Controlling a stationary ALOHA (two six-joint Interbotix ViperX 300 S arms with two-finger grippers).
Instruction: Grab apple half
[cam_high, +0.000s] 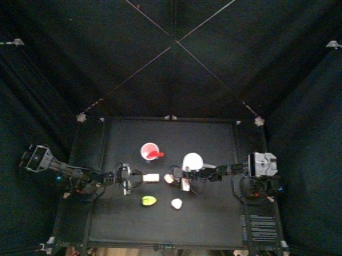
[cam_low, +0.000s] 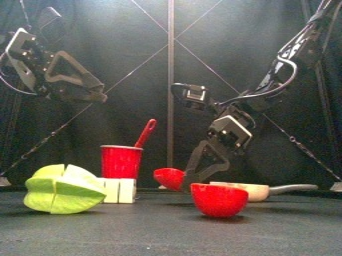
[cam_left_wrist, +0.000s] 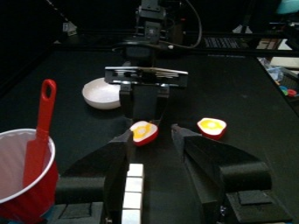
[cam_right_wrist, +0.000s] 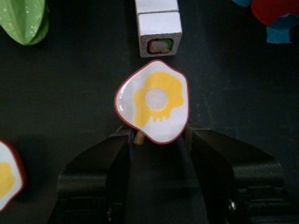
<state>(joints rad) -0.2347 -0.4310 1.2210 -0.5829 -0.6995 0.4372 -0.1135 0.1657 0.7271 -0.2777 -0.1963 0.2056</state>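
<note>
The right pincer (cam_right_wrist: 155, 140) stands open astride an apple half (cam_right_wrist: 153, 99), near a white block (cam_right_wrist: 159, 24); the left pincer (cam_left_wrist: 162, 147) is open.

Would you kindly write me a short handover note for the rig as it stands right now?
Right gripper: open, low over the table, its jaws on either side of the nearer apple half, which lies cut face up. Nothing is gripped yet.
Left gripper: open and empty, hanging on its own side.
Things: a second apple half lies close by; the white block sits just beyond the first half; the red cup with its red spoon and the green piece stand apart.
Done: approach and alignment.
Still to do: shut on the apple half, then lift.
</note>
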